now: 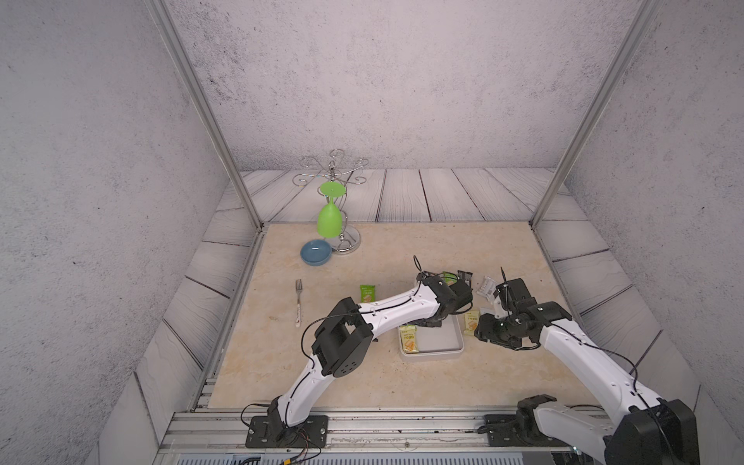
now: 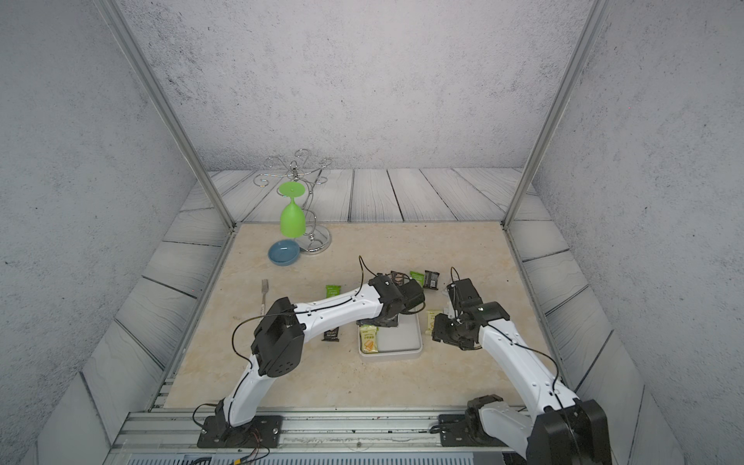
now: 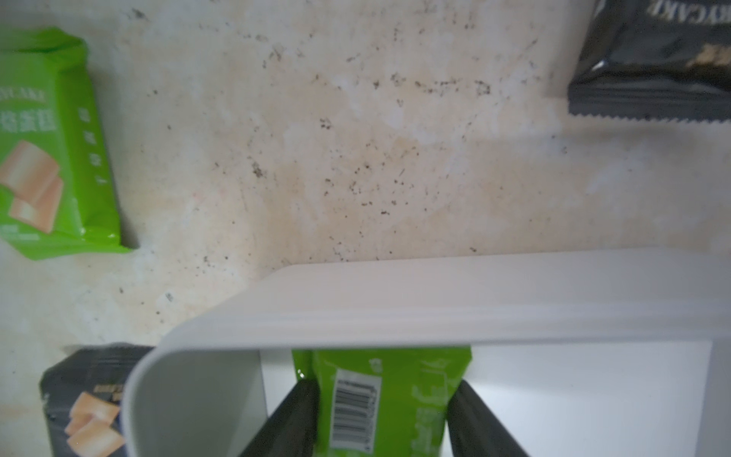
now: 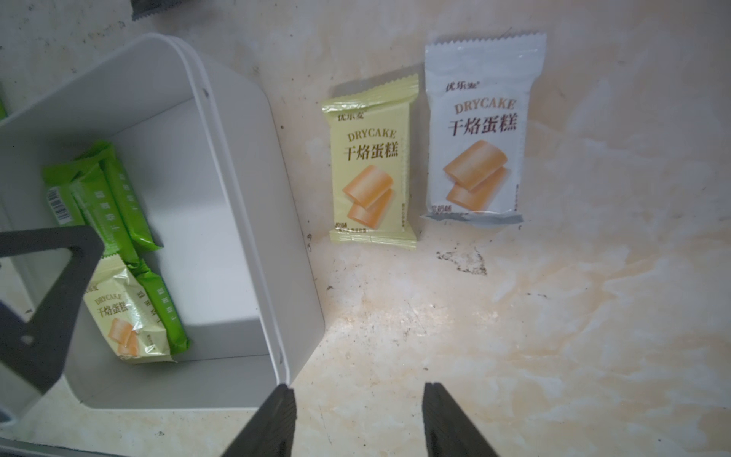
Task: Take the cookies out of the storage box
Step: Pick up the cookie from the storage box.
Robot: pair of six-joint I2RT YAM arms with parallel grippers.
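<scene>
Left end effector (image 3: 387,383) reaches into the storage box (image 3: 395,308), fingers flanking a green cookie packet (image 3: 356,411) — clamped or not, I cannot tell. Right end effector (image 4: 358,387) hovers beside the box, jaws apart; pale yellow packet (image 4: 372,166) and white packet (image 4: 478,130) lie on the desk (image 4: 553,316).

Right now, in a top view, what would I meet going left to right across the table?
Fork → green glass → green packet → storage box → pale yellow packet.
</scene>
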